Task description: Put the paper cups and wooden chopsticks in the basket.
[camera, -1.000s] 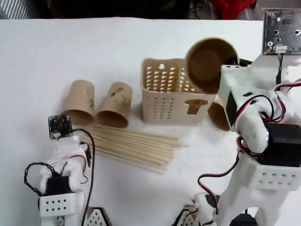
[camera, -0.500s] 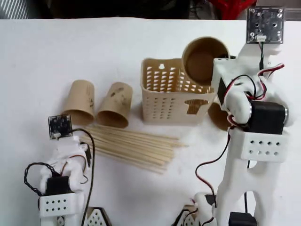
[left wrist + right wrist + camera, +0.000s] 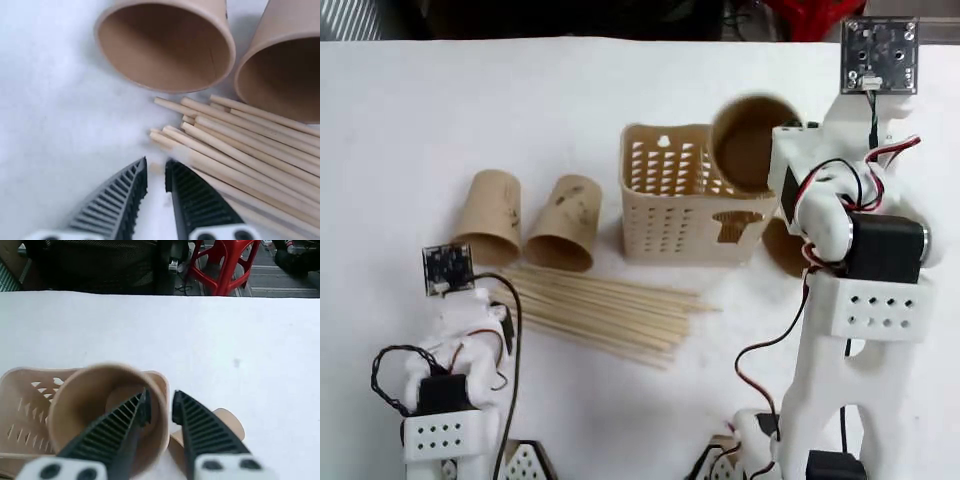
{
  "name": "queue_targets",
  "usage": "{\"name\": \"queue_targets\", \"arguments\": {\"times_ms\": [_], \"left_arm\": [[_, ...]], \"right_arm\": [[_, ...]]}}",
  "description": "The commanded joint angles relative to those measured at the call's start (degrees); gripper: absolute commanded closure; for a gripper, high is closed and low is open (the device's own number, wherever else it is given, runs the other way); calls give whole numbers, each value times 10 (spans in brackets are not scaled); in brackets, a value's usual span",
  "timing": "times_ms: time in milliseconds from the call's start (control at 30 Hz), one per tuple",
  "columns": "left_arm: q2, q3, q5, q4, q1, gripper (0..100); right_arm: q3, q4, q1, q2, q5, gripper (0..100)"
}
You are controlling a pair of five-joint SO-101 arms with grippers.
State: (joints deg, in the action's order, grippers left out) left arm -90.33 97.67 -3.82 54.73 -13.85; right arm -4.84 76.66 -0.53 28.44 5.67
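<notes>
High view: two arms at a white table (image 3: 470,100) with a perforated basket (image 3: 670,215) standing upright near the middle. The right claw (image 3: 160,397) is clamped on the wall of a raised cup (image 3: 755,140), one finger inside the mouth and the other outside. The cup hangs tilted below and ahead of the claw, at the end of the basket nearest that arm. Whether it touches the basket rim cannot be told.

Right wrist view: the raised cup (image 3: 90,405) sits directly under the claw's fingers, with the basket (image 3: 20,405) behind and beside it. A spare cup (image 3: 227,422) lies on its side just beyond the outer finger, close to the basket; in the high view this spare cup (image 3: 782,245) is partly hidden by the arm.

Left wrist view: the left claw (image 3: 156,167) has its jaws drawn almost together, a narrow slit between them and nothing gripped. The ends of the wooden chopsticks (image 3: 250,145) lie just ahead of its tips. Beyond them two cups rest on their sides with mouths towards the claw: the near cup (image 3: 165,45) straight ahead, the far cup (image 3: 285,75) off to one side.
</notes>
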Motion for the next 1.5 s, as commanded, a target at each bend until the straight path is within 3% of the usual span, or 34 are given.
{"name": "queue_targets", "arguments": {"times_ms": [0,467,800,967,1133,1467], "left_arm": [[-5,-3,-4,3,0,915],[-5,-3,-4,3,0,915],[-5,-3,-4,3,0,915],[-5,-3,-4,3,0,915],[-5,-3,-4,3,0,915],[-5,-3,-4,3,0,915]], "right_arm": [[-4,5,6,7,-4,824],[-4,11,-22,7,-2,807],[-4,58,-193,8,250,805],[25,57,-223,10,355,805],[132,11,-223,54,425,804],[541,-215,-218,285,525,804]]}}
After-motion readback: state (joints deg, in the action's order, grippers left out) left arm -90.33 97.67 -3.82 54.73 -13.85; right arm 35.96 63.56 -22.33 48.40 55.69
